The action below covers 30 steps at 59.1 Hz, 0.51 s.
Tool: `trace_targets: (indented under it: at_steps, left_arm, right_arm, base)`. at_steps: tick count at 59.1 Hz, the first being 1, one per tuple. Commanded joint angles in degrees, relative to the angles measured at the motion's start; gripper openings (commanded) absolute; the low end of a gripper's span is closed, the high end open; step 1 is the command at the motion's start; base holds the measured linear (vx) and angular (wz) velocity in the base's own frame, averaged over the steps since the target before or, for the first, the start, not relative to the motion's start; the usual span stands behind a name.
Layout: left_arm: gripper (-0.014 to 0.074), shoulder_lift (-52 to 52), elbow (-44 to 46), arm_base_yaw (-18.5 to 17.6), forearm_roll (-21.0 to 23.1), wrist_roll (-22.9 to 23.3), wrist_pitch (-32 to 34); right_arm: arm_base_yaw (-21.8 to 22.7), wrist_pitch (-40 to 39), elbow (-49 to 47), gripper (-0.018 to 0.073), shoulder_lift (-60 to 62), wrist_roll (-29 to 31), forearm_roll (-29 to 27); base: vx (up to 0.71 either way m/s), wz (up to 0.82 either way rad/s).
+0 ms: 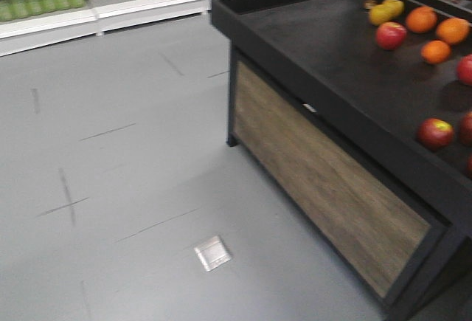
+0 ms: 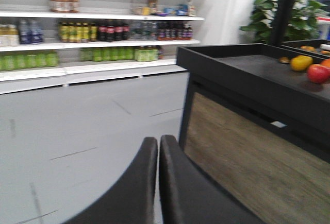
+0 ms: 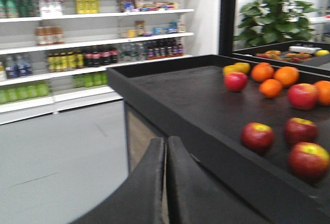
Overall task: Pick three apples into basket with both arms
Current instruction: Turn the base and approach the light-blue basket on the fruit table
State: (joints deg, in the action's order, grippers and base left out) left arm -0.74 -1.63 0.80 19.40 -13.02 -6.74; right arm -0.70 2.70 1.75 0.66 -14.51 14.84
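Three apples [image 3: 258, 136], yellow-green patches upward

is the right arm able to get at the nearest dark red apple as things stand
Probably yes: only the table's raised rim lies between the right gripper and the apple, but its jaws are shut.

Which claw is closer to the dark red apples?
Right. The right gripper has the apples just ahead-right; the left gripper faces the stand from farther back.

Oranges [image 3: 262, 72], stocked shelves [image 3: 93, 42], potted plant [image 3: 273, 13]
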Motion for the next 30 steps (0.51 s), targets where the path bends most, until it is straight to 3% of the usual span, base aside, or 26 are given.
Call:
trace_targets:
  at_steps: [1,30]
  left_arm:
    - [-0.0006,-0.75,1.44,-0.31,0.35,0.05,4.19]
    - [-0.0006,-0.75,1.44,-0.31,0.35,0.05,4.19]
  right_arm:
    - [0.24,-4.35,0.6,-0.0005,0.66,0.39,0.67]
    - [0.24,-4.39,0.6,-0.0005,0.66,0.39,0.67]
  base:
    - [0.14,-0.54]
    - [0.14,-0.54]
